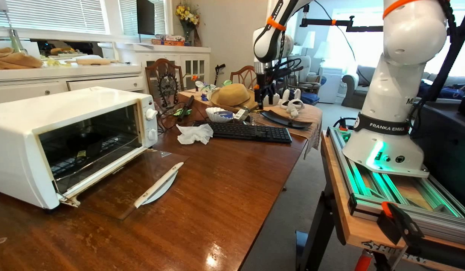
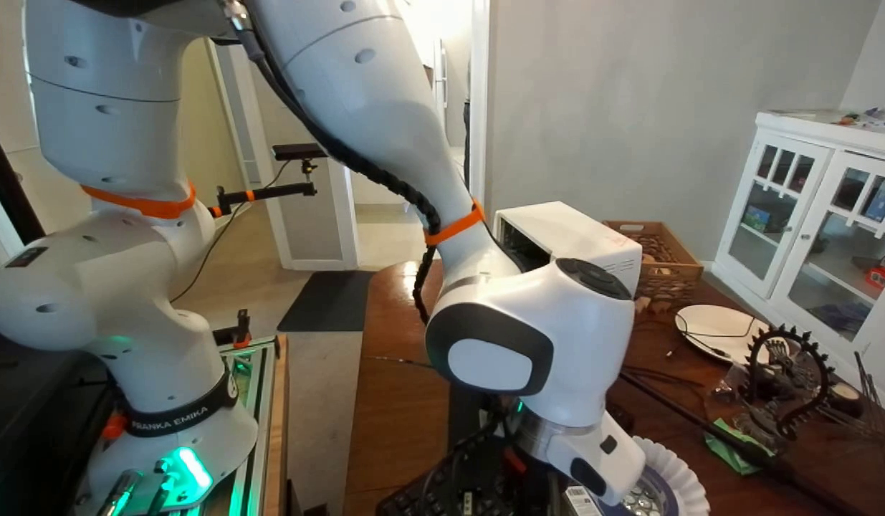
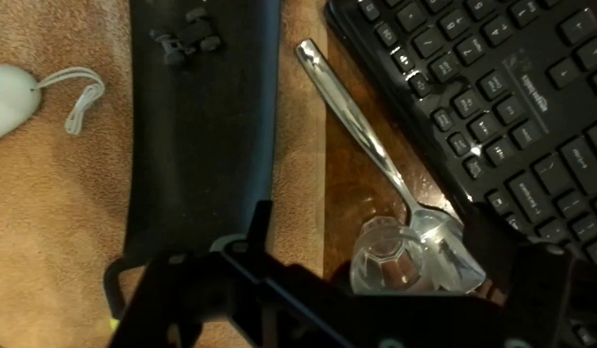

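Note:
My gripper (image 3: 400, 246) comes in from the bottom of the wrist view, with its black fingers (image 3: 260, 224) wide apart. A clear faceted glass (image 3: 387, 258) shows between them, its near part hidden by the gripper body. I cannot see any contact with it. Against the glass's right side lies the bowl of a silver spoon (image 3: 349, 108), its long handle reaching away over the wood. A black keyboard (image 3: 472, 87) is to the right, a dark curved tray (image 3: 201, 130) to the left. In an exterior view the gripper (image 1: 267, 101) hangs low over this end of the table.
A small dark toy-like piece (image 3: 189, 38) lies on the tray, and a white corded object (image 3: 10, 101) on the tan cloth. A white fluted bowl (image 1: 217, 116), straw hat (image 1: 232, 95), crumpled tissue (image 1: 195, 133) and toaster oven (image 1: 66, 109) with lowered door stand on the table.

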Controlling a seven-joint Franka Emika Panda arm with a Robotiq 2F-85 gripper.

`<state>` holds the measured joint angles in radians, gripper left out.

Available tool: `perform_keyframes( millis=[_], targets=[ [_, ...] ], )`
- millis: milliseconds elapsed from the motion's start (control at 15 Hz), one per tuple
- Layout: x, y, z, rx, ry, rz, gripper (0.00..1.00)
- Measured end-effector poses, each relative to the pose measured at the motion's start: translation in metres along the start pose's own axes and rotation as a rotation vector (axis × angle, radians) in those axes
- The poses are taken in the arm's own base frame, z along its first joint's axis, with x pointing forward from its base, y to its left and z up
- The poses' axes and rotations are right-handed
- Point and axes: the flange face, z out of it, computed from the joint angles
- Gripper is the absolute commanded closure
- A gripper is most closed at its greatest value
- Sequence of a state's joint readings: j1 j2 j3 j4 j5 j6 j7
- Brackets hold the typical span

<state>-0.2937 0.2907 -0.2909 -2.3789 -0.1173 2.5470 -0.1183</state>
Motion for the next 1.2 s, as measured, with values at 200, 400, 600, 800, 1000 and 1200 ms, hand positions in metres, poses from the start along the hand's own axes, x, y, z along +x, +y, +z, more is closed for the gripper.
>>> perform_keyframes(
  millis=[200, 400, 600, 800, 1000, 1200],
  targets=[
    [-0.002, -0.025, 0.023, -0.015, 0.025, -0.019, 0.0],
    [-0.003, -0.031, 0.033, -0.02, 0.053, -0.02, 0.0],
    [-0.002, -0.03, 0.032, -0.022, 0.082, -0.016, 0.0],
    [0.0, -0.031, 0.031, -0.021, 0.09, -0.018, 0.0],
    [0.004, -0.029, 0.028, -0.01, 0.1, -0.017, 0.0],
    [0.014, -0.022, 0.027, 0.01, 0.111, -0.01, 0.0]
  ],
)
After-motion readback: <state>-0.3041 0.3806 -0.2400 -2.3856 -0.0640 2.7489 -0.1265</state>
